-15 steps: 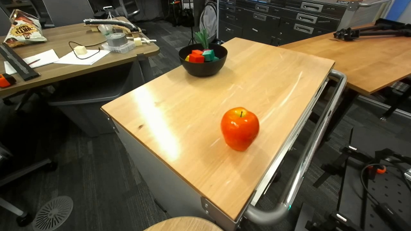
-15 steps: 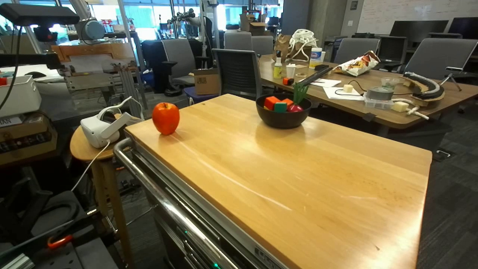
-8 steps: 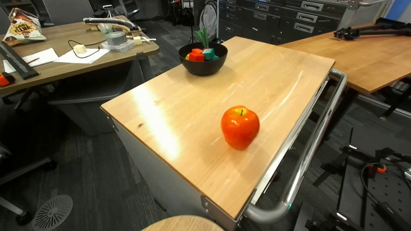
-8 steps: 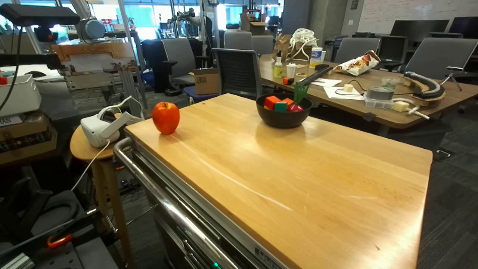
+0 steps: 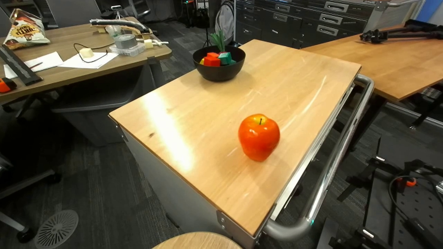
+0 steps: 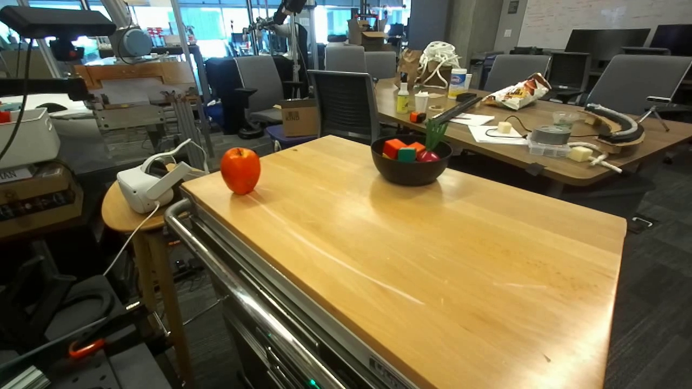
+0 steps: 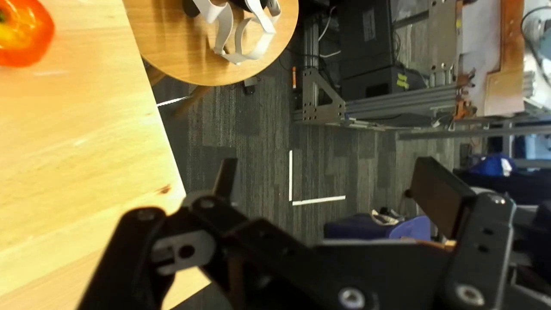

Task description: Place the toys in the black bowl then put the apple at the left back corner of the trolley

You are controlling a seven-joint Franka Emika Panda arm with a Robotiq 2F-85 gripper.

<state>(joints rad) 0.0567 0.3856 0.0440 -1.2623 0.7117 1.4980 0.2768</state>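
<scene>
Nearest, in the wrist view, the gripper (image 7: 329, 172) stands with its fingers (image 7: 443, 196) spread wide and nothing held; mostly floor (image 7: 262, 137) shows in the gap. The trolley (image 7: 73, 150) lies toward nine o'clock, and the apple (image 7: 23, 38), cut by the frame, stands on it at ten, toward the end beside a round stool (image 7: 172, 43).

Placing the apple seems the step in hand; which corner counts as left back I cannot tell. If it needs moving, swing toward ten o'clock well above the trolley, centre the spread fingers over its top, come straight down and squeeze at the widest part — gently, as smooth, round skin may slip. Let it rest fully before releasing, well inside the rail handle (image 5: 332, 166), which passes it toward four o'clock in an exterior view. If its spot is right already, leave it untouched.

Farthest, at eleven o'clock from the apple in an exterior view, the black bowl (image 5: 219, 74) holds red blocks (image 5: 211, 62) and a teal block (image 5: 225, 58); a small dark red piece (image 6: 428, 156) shows there too — the toys look done, so swing wide.
</scene>
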